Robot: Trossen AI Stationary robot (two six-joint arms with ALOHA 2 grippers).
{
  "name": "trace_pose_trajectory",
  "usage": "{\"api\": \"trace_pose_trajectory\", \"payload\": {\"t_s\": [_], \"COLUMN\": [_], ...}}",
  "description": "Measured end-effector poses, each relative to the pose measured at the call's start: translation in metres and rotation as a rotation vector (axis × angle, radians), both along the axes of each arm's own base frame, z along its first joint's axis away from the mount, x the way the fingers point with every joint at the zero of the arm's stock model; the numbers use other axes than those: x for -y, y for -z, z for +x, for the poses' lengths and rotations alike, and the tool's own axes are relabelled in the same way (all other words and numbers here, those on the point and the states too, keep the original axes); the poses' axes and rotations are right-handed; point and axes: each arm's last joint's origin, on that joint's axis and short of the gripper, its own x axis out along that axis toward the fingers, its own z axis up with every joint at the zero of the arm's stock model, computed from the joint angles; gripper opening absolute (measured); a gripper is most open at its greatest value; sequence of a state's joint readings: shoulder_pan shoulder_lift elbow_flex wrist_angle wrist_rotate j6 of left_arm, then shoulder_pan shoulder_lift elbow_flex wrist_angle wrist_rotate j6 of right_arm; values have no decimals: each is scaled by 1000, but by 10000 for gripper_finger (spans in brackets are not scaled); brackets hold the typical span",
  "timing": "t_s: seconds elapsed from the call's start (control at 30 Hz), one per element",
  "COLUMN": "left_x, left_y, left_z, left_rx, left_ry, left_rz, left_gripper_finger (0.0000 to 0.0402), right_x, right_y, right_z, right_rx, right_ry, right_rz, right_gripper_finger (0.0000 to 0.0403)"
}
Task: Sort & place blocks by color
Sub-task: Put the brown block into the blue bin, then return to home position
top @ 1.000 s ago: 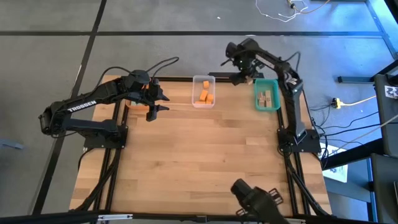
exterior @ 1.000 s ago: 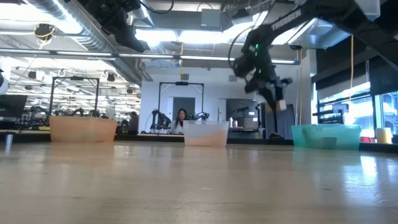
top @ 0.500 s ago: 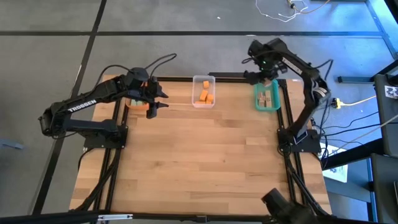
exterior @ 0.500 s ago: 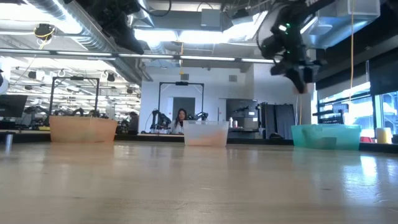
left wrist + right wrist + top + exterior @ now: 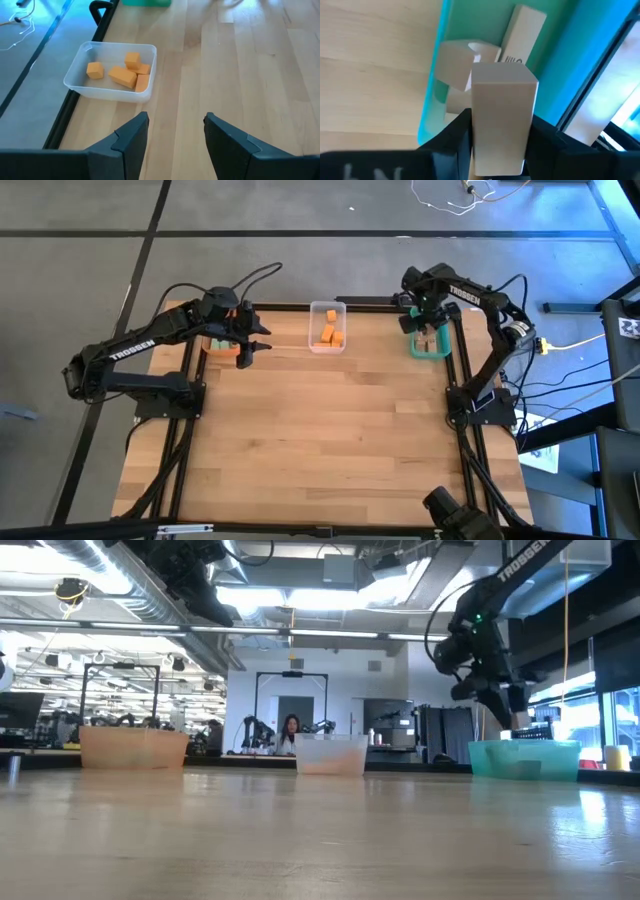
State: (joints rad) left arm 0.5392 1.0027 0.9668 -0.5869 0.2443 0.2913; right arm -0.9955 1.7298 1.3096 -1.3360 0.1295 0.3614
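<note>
- We see the right gripper above the teal plastic bin at the far right edge of the light wooden table; its two dark fingers are clamped on a plain light-wood rectangular block, which stands upright between them
- Below that held block, more plain light-wood blocks lie in the teal bin; how many we cannot tell
- The left gripper hangs at the far left of the table by the orange plastic bin; its fingers stand apart with nothing between them
- The clear plastic bin sits at the middle of the far edge; five orange blocks lie in it, some touching one another
- In the low view a person shows in the room beyond the table
</note>
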Motion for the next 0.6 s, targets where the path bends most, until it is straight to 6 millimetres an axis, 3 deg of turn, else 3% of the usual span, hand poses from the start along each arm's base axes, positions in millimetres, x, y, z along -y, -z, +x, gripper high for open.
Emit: {"api": "trace_pose_trajectory", "payload": {"t_s": [0.1,0.33,0.47,0.6], "left_x": [0,0,0,0], "left_y": [0,0,0,0], "left_z": [0,0,0,0], "left_rx": [0,0,-1,-3], "left_ry": [0,0,0,0], "left_rz": [0,-1,-1,-2], "left_gripper_finger": [183,183,183,183], "right_x": [-2,-4,-4,-5], "right_y": [8,14,14,14], "right_z": [-3,-4,-4,-3], "right_rx": [-3,-10,-10,-6], "right_ry": [8,7,7,0], "right_rz": [19,31,31,24], "right_gripper_finger": [136,215,212,174]}}
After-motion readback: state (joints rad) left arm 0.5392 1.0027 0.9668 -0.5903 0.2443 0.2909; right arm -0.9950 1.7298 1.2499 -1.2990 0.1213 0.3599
